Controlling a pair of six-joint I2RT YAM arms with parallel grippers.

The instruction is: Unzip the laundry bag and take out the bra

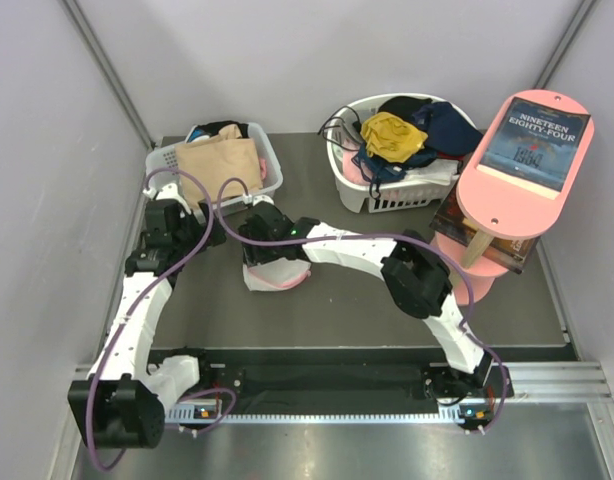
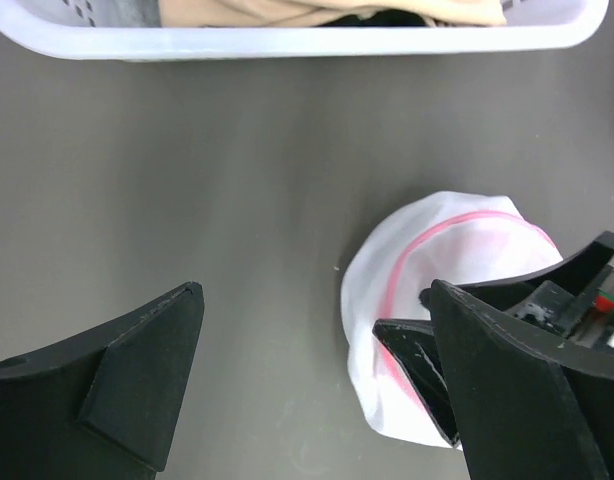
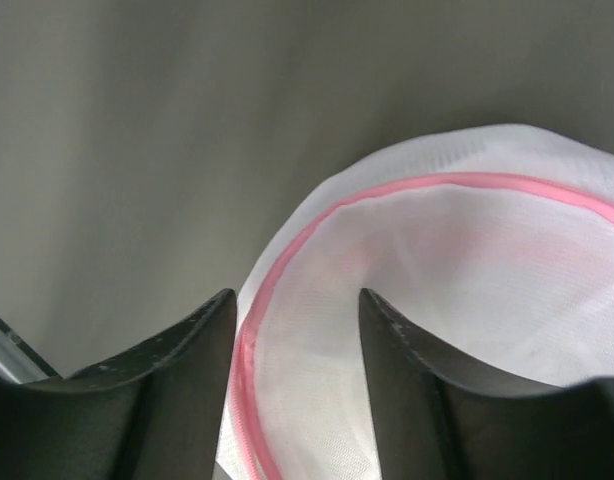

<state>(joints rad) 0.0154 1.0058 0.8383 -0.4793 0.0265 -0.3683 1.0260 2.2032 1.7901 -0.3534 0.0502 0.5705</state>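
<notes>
The laundry bag (image 1: 278, 277) is a small white mesh pouch with a pink zip rim, lying mid-table. My right gripper (image 1: 272, 250) is directly over it. In the right wrist view the right gripper (image 3: 296, 300) is open, and its fingers straddle the pink rim (image 3: 287, 255) without pinching it. My left gripper (image 1: 209, 226) is to the left of the bag. In the left wrist view it (image 2: 317, 300) is open wide over bare table, with the bag (image 2: 427, 250) at its right fingertip. The bra is hidden; nothing distinct shows through the mesh.
A white slotted basket (image 1: 270, 183) with a beige garment stands at the back left and runs along the top of the left wrist view (image 2: 287, 40). A second basket (image 1: 387, 195) with yellow and dark clothes stands at the back right. A pink stand (image 1: 487, 185) with a book is at the right.
</notes>
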